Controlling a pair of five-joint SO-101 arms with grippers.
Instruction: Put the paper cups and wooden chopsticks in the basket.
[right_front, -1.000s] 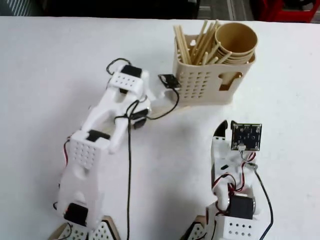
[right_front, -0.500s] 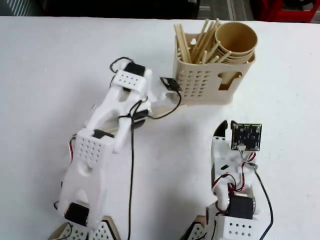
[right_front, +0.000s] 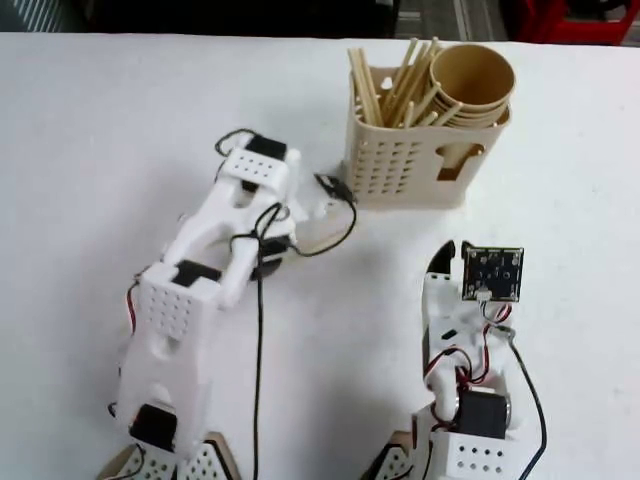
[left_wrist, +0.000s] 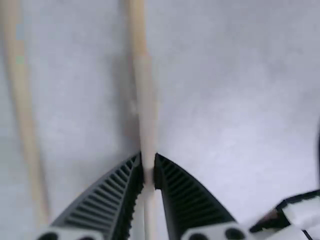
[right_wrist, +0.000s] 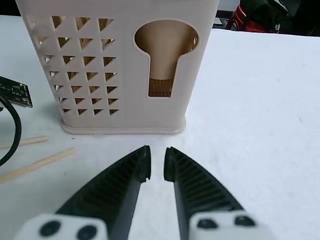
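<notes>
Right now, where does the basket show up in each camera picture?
High view: basket at upper middle, right of centre.
Right wrist view: just beyond the right gripper.
Left wrist view: left gripper pinching a chopstick.
Shared landmark: loose chopsticks lying beside the basket.

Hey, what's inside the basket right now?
Several wooden chopsticks lean beside stacked paper cups in the basket; its walls mostly hide their lower parts and the floor.

A white table spreads across the scene. Beyond the table's far edge, near its right corner, a red object sits against dark surroundings.
</notes>
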